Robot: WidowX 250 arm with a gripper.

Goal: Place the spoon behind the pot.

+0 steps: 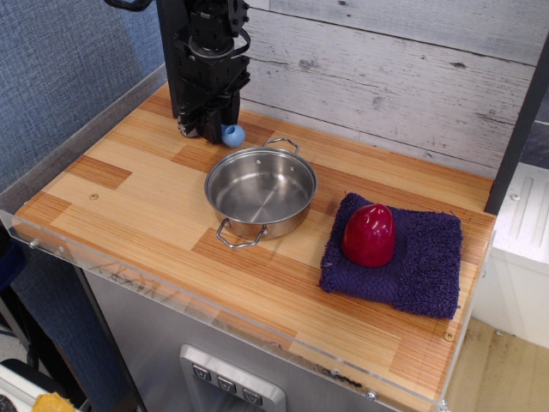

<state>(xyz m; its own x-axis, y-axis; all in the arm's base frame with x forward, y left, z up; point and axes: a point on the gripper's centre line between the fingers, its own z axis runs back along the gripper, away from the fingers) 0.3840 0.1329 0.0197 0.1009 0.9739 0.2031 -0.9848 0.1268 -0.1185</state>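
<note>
The shiny steel pot [261,191] with two wire loop handles stands near the middle of the wooden table [137,206]. Behind it and to its left, close to the wall, my black gripper [211,131] hangs low over the tabletop. It is shut on the spoon [232,135]; only the rounded light-blue end sticks out on the right of the fingers. The rest of the spoon is hidden in the gripper. I cannot tell whether the spoon touches the table.
A purple towel [412,262] lies at the right with a red dome-shaped object [369,234] on it. A whitewashed plank wall [377,77] rises right behind the table. A clear lip [214,318] runs along the front edge.
</note>
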